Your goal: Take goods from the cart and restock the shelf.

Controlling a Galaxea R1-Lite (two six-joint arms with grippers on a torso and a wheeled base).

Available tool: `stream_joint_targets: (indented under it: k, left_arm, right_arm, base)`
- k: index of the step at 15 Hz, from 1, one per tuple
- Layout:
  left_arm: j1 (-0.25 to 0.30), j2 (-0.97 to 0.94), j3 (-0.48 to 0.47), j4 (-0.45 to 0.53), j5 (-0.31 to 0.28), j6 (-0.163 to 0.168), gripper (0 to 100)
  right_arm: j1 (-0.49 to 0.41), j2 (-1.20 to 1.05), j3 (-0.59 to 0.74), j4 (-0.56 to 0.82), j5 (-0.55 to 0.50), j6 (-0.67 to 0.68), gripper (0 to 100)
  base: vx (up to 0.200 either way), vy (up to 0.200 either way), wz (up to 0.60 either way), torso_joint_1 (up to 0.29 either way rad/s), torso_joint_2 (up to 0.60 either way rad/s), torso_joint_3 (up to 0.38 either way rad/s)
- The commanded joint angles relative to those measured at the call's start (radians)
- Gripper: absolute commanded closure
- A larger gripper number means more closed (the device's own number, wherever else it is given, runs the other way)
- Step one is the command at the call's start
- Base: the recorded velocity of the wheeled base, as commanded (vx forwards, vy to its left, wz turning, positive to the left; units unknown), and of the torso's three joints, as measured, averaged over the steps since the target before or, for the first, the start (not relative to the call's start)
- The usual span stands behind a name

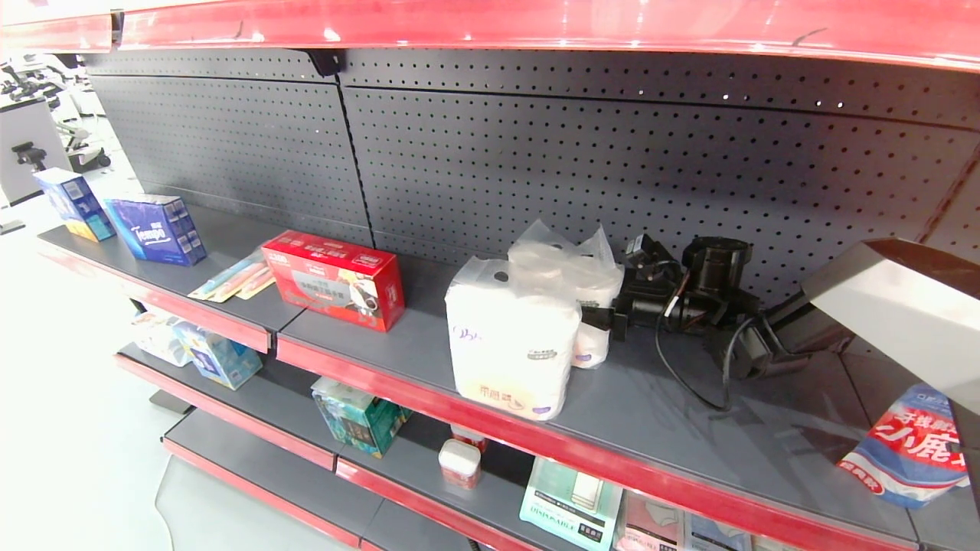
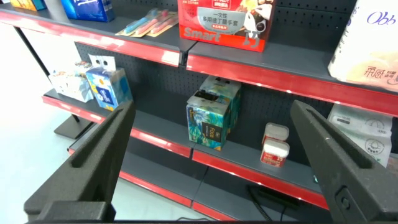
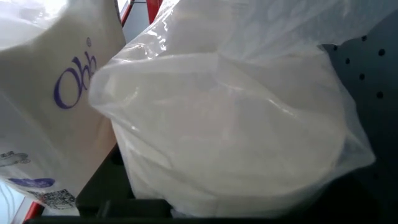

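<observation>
On the grey shelf (image 1: 429,337) a tall white pack of toilet paper (image 1: 511,344) stands near the front edge. Behind it sits a smaller plastic-wrapped roll pack (image 1: 570,279). My right gripper (image 1: 624,310) holds that smaller pack between its fingers. In the right wrist view the wrapped roll pack (image 3: 230,124) is very close, beside the tall pack (image 3: 50,93). My left gripper (image 2: 212,107) is open and holds nothing, in front of the lower shelves, level with a teal box (image 2: 213,115).
A red box (image 1: 334,279), toothbrush packs (image 1: 233,277) and blue boxes (image 1: 157,228) line the shelf to the left. A blue, white and red bag (image 1: 915,448) leans at the right end. Lower shelves hold small jars (image 2: 275,144) and packets. A red shelf edge (image 1: 536,23) runs overhead.
</observation>
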State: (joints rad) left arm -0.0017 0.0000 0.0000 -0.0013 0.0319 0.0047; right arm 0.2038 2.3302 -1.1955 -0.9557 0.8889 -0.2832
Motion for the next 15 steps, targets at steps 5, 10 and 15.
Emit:
stream_joint_targets:
  k: [5,10,15]
  left_arm:
    - [0.000,0.000,0.000,0.000,0.000,0.000,0]
    - [0.000,0.000,0.000,0.000,0.000,0.000,0]
    - [0.000,0.000,0.000,0.000,0.000,0.000,0]
  right_arm:
    - [-0.001,-0.002,0.007,0.000,-0.004,0.004,0]
    - [0.000,-0.037,0.017,0.003,-0.004,-0.021,0]
    - [-0.006,-0.120,0.074,0.009,-0.033,-0.017,0]
  base:
    - [0.000,0.000,0.00,0.000,0.00,0.000]
    - [0.000,0.000,0.00,0.000,0.00,0.000]
    - [0.000,0.000,0.00,0.000,0.00,0.000]
